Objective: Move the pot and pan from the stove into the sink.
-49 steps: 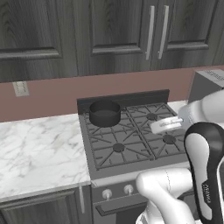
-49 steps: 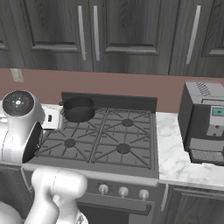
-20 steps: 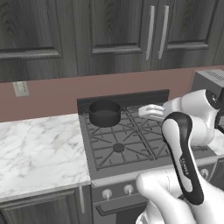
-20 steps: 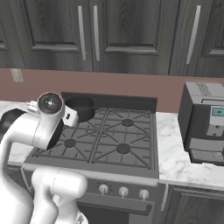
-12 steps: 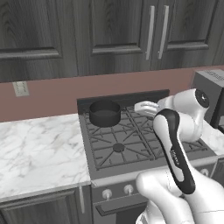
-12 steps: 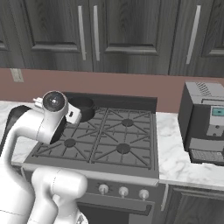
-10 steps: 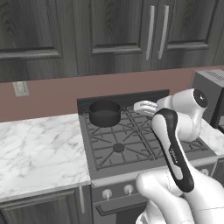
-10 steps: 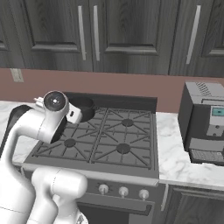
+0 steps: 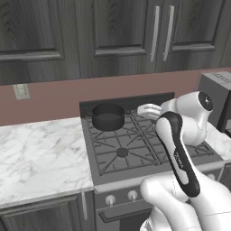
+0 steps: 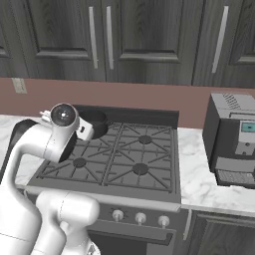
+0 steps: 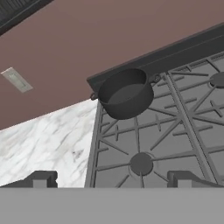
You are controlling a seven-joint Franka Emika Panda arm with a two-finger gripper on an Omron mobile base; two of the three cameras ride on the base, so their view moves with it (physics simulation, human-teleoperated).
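left base: pot [image 9: 108, 117] on stove [image 9: 135, 149] back-left burner; gripper [image 9: 145, 108] right of it, apart.
right base: arm hides left part of pot.
hand: fingers [image 11: 40, 179] spread wide, nothing between (good).
approach: centre over rim, descend straight, then close.

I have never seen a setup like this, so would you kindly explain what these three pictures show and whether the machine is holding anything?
It is a white robot arm on a drivable base in a rendered kitchen. Two pictures look over its shoulders from the left and the right; the third looks along its hand. Before it stands a dark grey gas stove with black grates. A short dark grey cylindrical pot sits on the back left burner. A white marble counter lies beside the stove, and a grey coffee machine stands on the other side. The hand is open and holds nothing.
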